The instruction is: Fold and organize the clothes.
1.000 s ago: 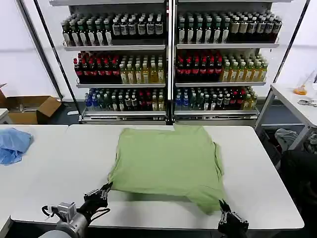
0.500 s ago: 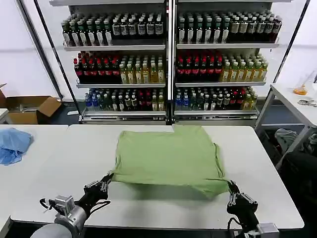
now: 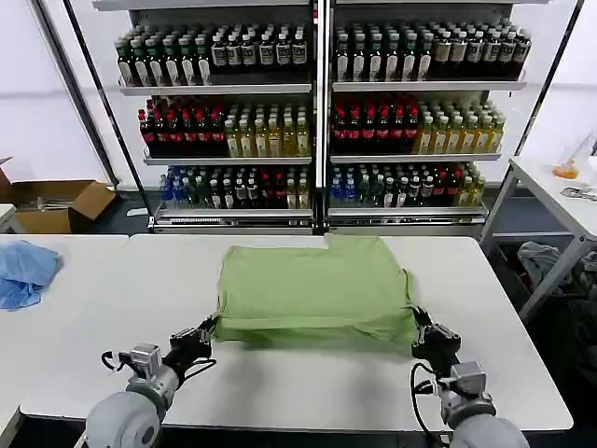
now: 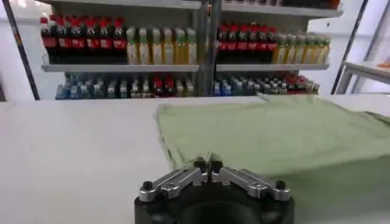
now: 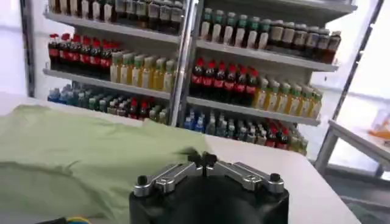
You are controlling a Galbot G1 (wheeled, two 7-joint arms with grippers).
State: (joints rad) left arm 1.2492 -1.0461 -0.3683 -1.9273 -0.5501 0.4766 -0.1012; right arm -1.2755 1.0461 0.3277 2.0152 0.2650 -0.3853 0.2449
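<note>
1. My left claw is clamped on the near left corner of the green shirt, fingers pinched together on the fabric.
2. My right claw is clamped on the shirt's near right corner, fingers closed on it.
3. Shirt lies mid-table, reaching toward the far edge; its near edge is folded over the rest.
4. Blue cloth sits on the neighbouring table by the left edge, well apart.
5. Bottle shelves stand behind.
</note>
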